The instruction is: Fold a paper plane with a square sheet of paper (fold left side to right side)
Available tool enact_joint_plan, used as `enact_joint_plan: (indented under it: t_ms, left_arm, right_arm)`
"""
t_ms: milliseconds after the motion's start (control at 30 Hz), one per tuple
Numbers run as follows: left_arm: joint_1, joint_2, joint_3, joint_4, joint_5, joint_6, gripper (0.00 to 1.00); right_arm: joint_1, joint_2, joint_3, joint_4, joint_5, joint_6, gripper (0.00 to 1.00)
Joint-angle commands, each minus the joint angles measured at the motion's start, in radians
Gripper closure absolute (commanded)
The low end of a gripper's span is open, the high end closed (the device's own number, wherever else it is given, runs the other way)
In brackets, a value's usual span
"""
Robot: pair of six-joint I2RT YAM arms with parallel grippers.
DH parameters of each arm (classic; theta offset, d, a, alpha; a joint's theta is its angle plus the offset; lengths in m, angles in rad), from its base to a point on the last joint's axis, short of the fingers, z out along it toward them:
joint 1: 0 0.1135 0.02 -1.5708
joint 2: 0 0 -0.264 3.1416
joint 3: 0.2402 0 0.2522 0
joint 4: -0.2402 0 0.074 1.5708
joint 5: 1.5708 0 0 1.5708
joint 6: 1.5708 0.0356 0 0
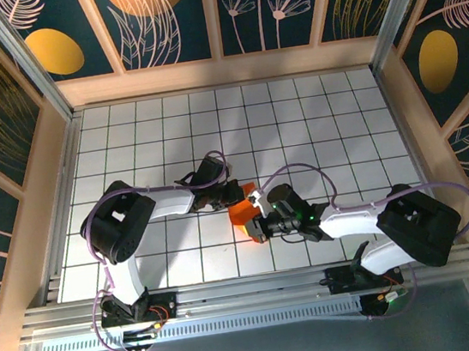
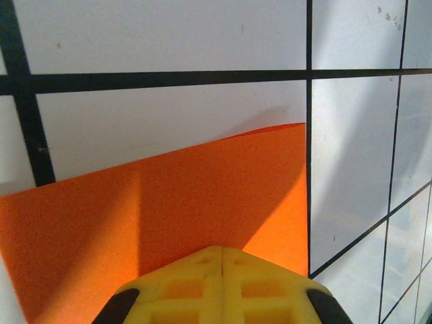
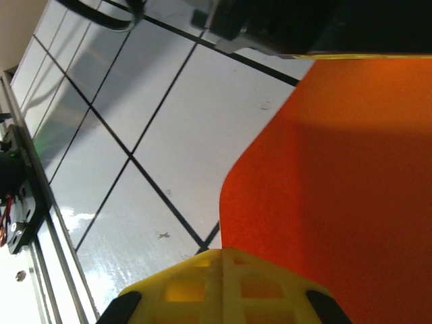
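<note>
The square sheet of paper (image 1: pixel 241 210) is bright orange and is lifted off the tiled floor between my two grippers, bent so that only a small patch shows from above. My left gripper (image 1: pixel 223 201) is at its upper left edge. In the left wrist view its yellow fingertips (image 2: pixel 222 248) are shut, and the paper (image 2: pixel 202 196) spreads out from under them, its far corner casting a shadow on the tiles. My right gripper (image 1: pixel 258 225) is at the lower right. Its jaws (image 3: pixel 223 250) are shut where the curled paper edge (image 3: pixel 337 189) runs into them.
The white tiled table (image 1: pixel 298 132) with its black grid stretches behind and to both sides. Wooden walls (image 1: pixel 60 164) close it in on the left, right and back. The metal rail (image 1: pixel 250 290) carrying the arm bases runs along the near edge.
</note>
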Motion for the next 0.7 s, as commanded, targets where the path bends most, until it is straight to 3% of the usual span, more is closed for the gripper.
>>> enact_joint_plan:
  t_ms: [0,667]
  left_arm:
    - [-0.006,0.042,0.002,-0.060,-0.035,0.023,1.00]
    - [-0.021,0.045,0.006,-0.056,-0.040,0.012,1.00]
  right_arm:
    - [-0.023,-0.009,-0.004,-0.051,0.032,0.012,1.00]
    - [-0.110,-0.003,0.040,-0.134,0.142,0.006,1.00]
